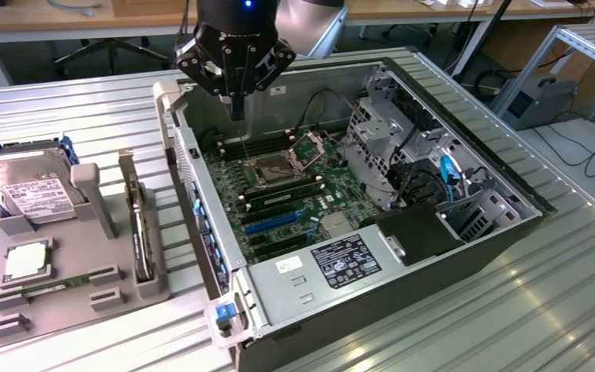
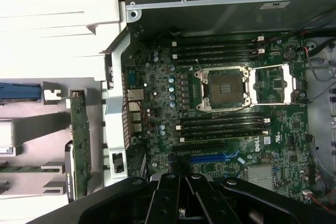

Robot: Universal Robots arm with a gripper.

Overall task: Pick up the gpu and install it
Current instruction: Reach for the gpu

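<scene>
The slatted metal counter [image 1: 463,325] carries 1 grey tray [image 1: 70,298] and 1 open case [image 1: 308,325], just beside each other.

The tray holds 4 parts:
- 1 memory stick [image 1: 55,285], lying flat in a slot near the front.
- 1 silver chip [image 1: 25,261], lying just behind the memory stick.
- 1 hard drive [image 1: 34,198], leaning at the back. The print on its white label is too small to read.
- 1 gpu [image 1: 140,232], standing on edge in the slot along the tray's side nearest the case. It is untouched.

At the near end of the case, 1 black-and-white label [image 1: 344,262] sits on a silver box, and its text cannot be read. Beyond it lies the green board [image 1: 287,194] with 1 blue slot [image 1: 272,225] and 1 open socket [image 1: 275,167]. A bank of dark memory slots runs on each of 2 sides of the socket. In the wrist view, a small white logo [image 2: 268,140] on the board looks like Dell's.

Farther back, the end effector [image 1: 238,105] hangs over the far end of the board, clenched on nothing and well apart from the gpu. Wooden desks [image 1: 70,19] stand behind.
</scene>
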